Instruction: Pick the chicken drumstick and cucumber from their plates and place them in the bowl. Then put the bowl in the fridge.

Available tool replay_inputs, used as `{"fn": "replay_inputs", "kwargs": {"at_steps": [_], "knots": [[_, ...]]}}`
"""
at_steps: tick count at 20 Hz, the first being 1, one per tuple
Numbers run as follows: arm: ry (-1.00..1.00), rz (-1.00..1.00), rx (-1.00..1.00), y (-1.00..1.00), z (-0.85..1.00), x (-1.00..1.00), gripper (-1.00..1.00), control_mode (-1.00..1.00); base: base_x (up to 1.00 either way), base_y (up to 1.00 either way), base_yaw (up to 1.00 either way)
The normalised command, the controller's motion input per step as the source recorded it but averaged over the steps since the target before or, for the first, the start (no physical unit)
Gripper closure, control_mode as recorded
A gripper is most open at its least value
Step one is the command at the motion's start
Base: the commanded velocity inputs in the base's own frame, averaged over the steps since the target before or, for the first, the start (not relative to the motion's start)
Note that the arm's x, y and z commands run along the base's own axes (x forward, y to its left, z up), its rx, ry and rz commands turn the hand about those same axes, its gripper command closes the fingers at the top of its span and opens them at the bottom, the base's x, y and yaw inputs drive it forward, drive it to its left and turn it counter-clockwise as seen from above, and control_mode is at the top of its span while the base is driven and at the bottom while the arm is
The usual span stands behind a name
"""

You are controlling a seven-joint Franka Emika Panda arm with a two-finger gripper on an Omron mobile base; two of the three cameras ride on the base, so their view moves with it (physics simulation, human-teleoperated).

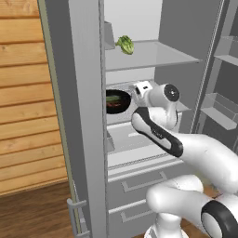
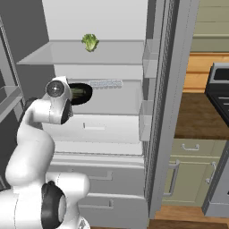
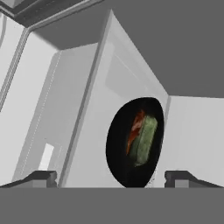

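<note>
The black bowl (image 1: 119,101) (image 2: 81,94) sits on the middle shelf of the open grey fridge (image 1: 83,93) (image 2: 116,27). Inside the bowl (image 3: 117,148) lie the reddish-brown chicken drumstick (image 3: 136,126) and the pale green cucumber (image 3: 145,140), side by side. My gripper (image 3: 111,178) is open just in front of the bowl, apart from it, with nothing between its fingertips (image 3: 43,177). In the left base view the hand (image 1: 142,88) hovers at the bowl's right. The hand view is rolled, so the bowl looks upended. The plates are out of view.
A leafy green vegetable (image 1: 125,44) (image 2: 90,42) lies on the upper shelf. Door bins (image 1: 218,111) (image 2: 145,118) flank the opening, drawers (image 2: 96,176) sit below. Green cabinets (image 2: 192,174) and a stove (image 2: 221,89) stand to the right, and a wooden wall (image 1: 23,93) to the left.
</note>
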Motion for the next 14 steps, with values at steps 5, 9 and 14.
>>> {"fn": "replay_inputs", "kwargs": {"at_steps": [5, 9, 14], "knots": [[0.24, 0.0, -0.01, -0.35, 0.54, -1.0, -1.0, -1.0, 0.0, 0.0, 0.0], [0.2, 0.0, -0.05, -0.16, 0.0, -1.0, -1.0, -1.0, 0.0, 0.0, 0.0], [0.04, 0.0, -0.02, -0.19, -0.36, -1.0, -1.0, -1.0, 0.0, 0.0, 0.0]]}}
